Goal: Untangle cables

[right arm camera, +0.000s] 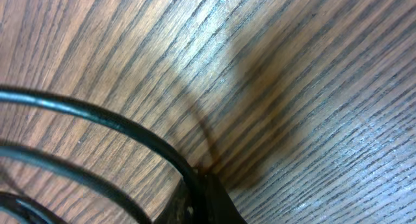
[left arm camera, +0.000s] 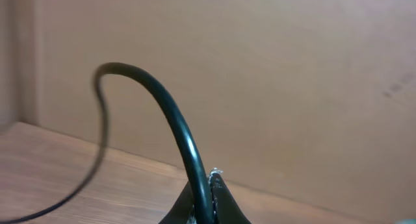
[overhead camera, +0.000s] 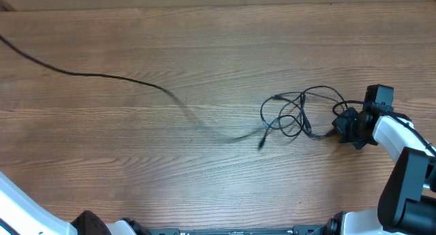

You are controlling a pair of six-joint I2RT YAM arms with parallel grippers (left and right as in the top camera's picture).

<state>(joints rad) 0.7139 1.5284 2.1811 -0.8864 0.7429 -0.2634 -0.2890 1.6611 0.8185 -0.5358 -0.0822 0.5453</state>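
In its wrist view the left end effector (left arm camera: 207,204) is clamped on a long cable (overhead camera: 102,75). This cable crosses the worktop (overhead camera: 204,44) from the ten o'clock edge toward centre, and its far stretch is blurred. The tangle of cables (overhead camera: 294,114) lies at nine o'clock from the right end effector (overhead camera: 346,124), which seems closed on one strand of it.

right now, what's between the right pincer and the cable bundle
Nothing. Overhead, the right pincer sits at the right edge of the cable bundle, and the right wrist view shows strands running straight into its tips.
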